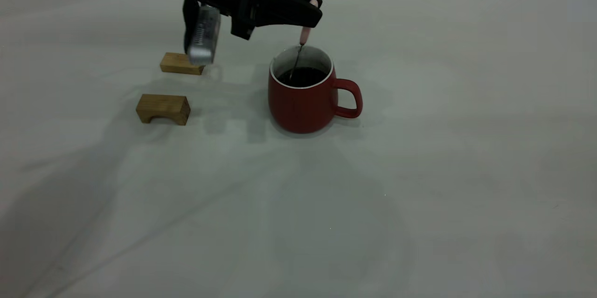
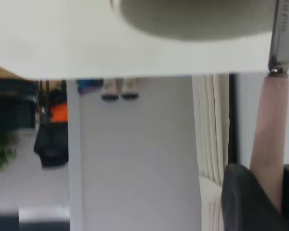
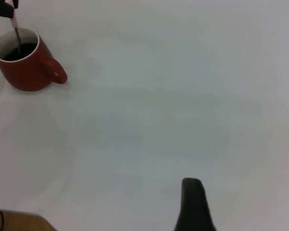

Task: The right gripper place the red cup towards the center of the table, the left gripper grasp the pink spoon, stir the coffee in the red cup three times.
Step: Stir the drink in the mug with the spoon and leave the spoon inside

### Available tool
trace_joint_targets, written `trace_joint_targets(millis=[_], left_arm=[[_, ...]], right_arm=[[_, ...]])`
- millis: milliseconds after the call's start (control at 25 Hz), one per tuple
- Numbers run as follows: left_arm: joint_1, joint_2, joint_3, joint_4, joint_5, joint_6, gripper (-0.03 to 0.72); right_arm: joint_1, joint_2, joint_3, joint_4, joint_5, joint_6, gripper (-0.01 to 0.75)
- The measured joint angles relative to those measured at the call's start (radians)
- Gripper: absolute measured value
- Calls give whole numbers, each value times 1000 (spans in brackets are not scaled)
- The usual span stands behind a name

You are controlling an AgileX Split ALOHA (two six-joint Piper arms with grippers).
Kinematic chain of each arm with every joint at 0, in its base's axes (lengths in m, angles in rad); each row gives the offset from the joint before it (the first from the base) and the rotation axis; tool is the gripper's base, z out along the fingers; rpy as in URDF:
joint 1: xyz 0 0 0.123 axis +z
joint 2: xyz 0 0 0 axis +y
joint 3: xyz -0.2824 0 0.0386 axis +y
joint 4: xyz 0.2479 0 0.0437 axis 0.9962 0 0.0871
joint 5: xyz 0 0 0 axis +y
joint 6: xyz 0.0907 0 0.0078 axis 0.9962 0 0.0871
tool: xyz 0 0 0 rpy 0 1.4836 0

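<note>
Left claw point(image 1: 313, 12) grasps the spoon point(image 1: 305, 34) by its pink handle above the cup point(image 1: 303, 97), its bowl dipped in the coffee point(image 1: 302, 76). Cup stands mid-bench point(image 1: 466, 149); right claw point(image 3: 195, 204) is well apart, open.

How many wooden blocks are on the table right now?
2. One block lies left of the cup, nearer the camera; the other block lies behind it, partly hidden by the left gripper's camera module. More could be hidden behind the arm.
</note>
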Motion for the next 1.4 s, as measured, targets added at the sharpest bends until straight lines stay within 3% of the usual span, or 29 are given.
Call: trace_joint_targets(millis=[120,280,480,680,840,1000,1200,1400], left_arm=[[0,34,-1,-72,94,-9,177],[0,48,-1,-40,134,-141,177],[0,1,-10,87,25,-156,177],[0,13,-17,37,-9,3,177],[-6,53,-19,-59,89,22,177],[-10,57,-19,-5,142,-111,177],[-10,9,-21,152,18,-157,177],[-10,12,-25,92,-36,5,177]], right_arm=[[0,0,0,0,0,0,586],[0,0,0,0,0,0,586],[0,0,0,0,0,0,585],[0,0,0,0,0,0,585],[0,0,0,0,0,0,585],[0,0,0,0,0,0,585],[0,0,0,0,0,0,585],[0,0,0,0,0,0,585]])
